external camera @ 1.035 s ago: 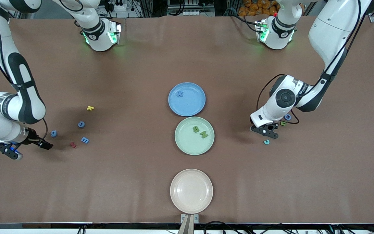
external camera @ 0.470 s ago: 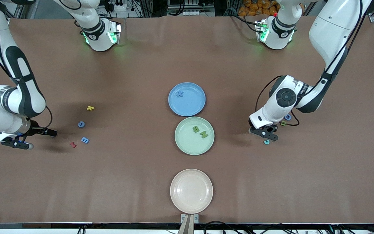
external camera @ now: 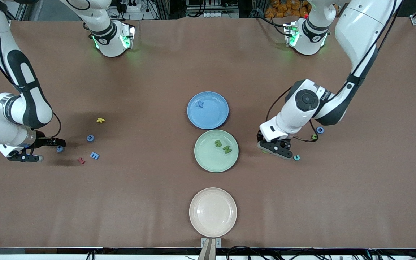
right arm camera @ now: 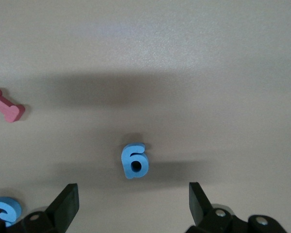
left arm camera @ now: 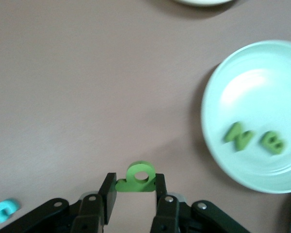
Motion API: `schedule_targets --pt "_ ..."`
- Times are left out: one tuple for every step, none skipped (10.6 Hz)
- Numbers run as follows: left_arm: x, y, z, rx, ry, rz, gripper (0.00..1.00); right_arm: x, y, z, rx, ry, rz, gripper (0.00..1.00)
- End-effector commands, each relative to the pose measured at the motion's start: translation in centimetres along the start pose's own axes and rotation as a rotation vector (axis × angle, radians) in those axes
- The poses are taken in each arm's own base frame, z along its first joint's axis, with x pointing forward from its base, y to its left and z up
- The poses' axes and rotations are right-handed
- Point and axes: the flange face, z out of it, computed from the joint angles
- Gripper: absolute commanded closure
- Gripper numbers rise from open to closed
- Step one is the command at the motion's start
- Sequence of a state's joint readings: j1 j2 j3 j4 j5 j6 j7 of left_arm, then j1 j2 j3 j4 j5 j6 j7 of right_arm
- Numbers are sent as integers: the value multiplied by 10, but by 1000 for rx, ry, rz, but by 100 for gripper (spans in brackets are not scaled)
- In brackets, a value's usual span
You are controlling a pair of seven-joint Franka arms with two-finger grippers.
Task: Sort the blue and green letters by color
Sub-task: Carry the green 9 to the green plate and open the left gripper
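Beside the green plate (external camera: 216, 150), left end effector (left arm camera: 134, 190) pinching a green letter (left arm camera: 137, 176), right end effector (right arm camera: 131, 204) spread over blue "6" (right arm camera: 135, 161)

blue 6 (right arm camera: 135, 161) on table, green N (left arm camera: 239, 136), B (left arm camera: 272, 142) in green plate (left arm camera: 218, 87)

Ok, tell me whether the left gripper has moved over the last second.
Yes. The left gripper, shut on a green letter, has shifted toward the green plate, away from the teal letter.

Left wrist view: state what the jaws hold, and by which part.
The left gripper holds a light green letter, pinched by its lower edge, the ring end sticking out. The right gripper holds nothing.
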State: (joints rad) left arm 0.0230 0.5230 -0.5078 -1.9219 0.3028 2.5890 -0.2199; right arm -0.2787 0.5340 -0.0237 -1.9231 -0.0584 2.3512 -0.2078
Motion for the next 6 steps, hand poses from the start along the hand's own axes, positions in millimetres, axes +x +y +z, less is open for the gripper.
schedule_targets --pt "34 71 8 -88 28 -93 96 -6 1 -2 -4 16 -28 0" --pt "43 106 15 -114 33 -133 96 -10 1 5 -6 32 -26 0" --pt "44 134 25 -125 27 -162 96 -14 -1 11 -8 47 -26 0" --pt "47 153 36 -114 30 -181 96 -16 -1 13 -7 50 -23 0" --pt "43 175 49 -95 27 -182 95 -19 4 16 -2 51 -9 0" --pt "42 187 61 -66 31 -209 93 -22 3 17 -1 51 -8 0"
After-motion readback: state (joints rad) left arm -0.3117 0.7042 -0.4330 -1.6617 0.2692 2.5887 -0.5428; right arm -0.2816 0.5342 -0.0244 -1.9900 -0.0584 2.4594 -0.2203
